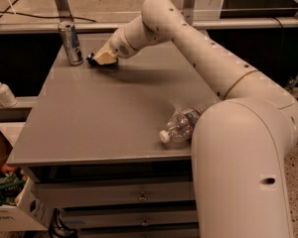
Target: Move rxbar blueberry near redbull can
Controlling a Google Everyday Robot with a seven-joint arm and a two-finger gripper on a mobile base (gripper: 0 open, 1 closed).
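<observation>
The redbull can (71,42) stands upright at the far left corner of the grey table (99,118). My gripper (100,58) is low over the table just right of the can. A dark navy bit of the rxbar blueberry (91,60) shows at the gripper's tip, resting at table level a short way from the can's base. Most of the bar is hidden by the gripper.
A clear plastic water bottle (181,126) lies on its side near the table's front right, beside my arm's base. A white pump bottle (2,91) stands on a ledge to the left. A cardboard box (10,202) with items sits on the floor at lower left.
</observation>
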